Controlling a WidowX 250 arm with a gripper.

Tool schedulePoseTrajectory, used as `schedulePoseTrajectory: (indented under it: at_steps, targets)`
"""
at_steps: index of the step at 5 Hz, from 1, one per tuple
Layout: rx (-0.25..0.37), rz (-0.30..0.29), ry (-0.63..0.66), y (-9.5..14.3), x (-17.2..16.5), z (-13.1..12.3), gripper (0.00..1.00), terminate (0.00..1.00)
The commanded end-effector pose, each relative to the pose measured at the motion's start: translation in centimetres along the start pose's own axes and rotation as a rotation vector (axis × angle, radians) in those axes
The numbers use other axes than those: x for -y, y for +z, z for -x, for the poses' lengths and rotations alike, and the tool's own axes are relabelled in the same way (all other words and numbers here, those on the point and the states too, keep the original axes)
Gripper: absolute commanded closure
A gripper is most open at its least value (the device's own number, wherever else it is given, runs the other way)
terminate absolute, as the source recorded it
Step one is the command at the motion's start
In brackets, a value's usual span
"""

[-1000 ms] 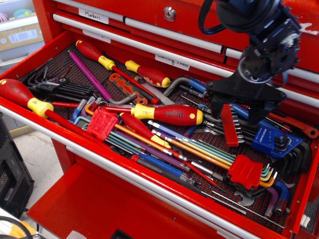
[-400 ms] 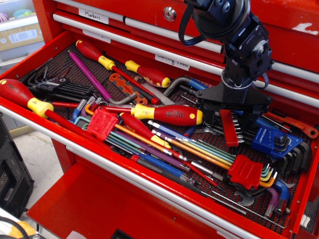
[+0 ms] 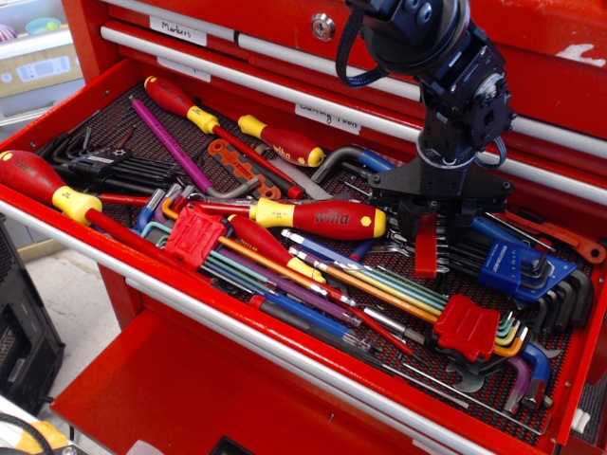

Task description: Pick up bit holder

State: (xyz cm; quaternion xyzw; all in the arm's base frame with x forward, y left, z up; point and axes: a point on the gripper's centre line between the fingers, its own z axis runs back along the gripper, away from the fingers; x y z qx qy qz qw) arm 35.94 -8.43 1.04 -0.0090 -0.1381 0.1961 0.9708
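The bit holder (image 3: 427, 254) is a narrow red ridged bar in the right half of the open red drawer (image 3: 142, 275). It now stands nearly upright in the picture, its top end between my fingers and its lower end over the hex keys. My gripper (image 3: 427, 226) comes down from above on the black arm, and its two black fingers have closed in on the bar's upper end. The contact itself is partly hidden by the gripper body.
A blue hex-key holder (image 3: 512, 265) lies just right of the bar. A blocky red holder with coloured hex keys (image 3: 467, 327) lies in front, another one (image 3: 194, 235) at the left. A red-yellow screwdriver (image 3: 322, 218) lies to the left. Closed drawers (image 3: 285, 57) rise behind.
My gripper moved left and down over the bar and narrowed its fingers around it. The bar swung from tilted to nearly upright.
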Motion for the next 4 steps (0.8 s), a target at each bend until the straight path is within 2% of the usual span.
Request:
schedulePoseTrajectory:
  at_steps: [1,2,3,4]
  targets:
    - [-0.009,-0.052,0.036,4.9,0.9,-1.0,1.00,0.00]
    - [0.045,-0.130,0.045,9.4,0.8,-1.0,1.00,0.00]
    - [0.161,-0.209,0.033,13.6,0.4,-1.1,1.00,0.00]
    - [0.313,-0.229,-0.040,15.5,-0.4,-1.5,1.00,1.00]
